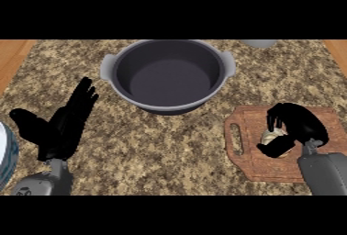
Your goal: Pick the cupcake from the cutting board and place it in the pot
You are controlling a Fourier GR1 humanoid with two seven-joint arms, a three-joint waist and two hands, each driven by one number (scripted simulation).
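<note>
right hand (298, 123), lower right of the frame, fingers curled round the cupcake (274, 137), ready to lift it off the cutting board (271, 170). pot (169, 78) sits open at upper centre. left hand (64, 126) rests at left, fingers straight.

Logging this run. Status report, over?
Right hand shut on cupcake, over cutting board. Left hand open, resting at left. Pot empty; nothing between it and board.

A speckled stone counter (169, 147) carries a dark grey pot (168, 75) near its far edge. A wooden cutting board (261, 167) lies nearer and right of the pot, a white dish (5, 156) far to its near left, and a grey object (259, 43) just beyond to its right.
</note>
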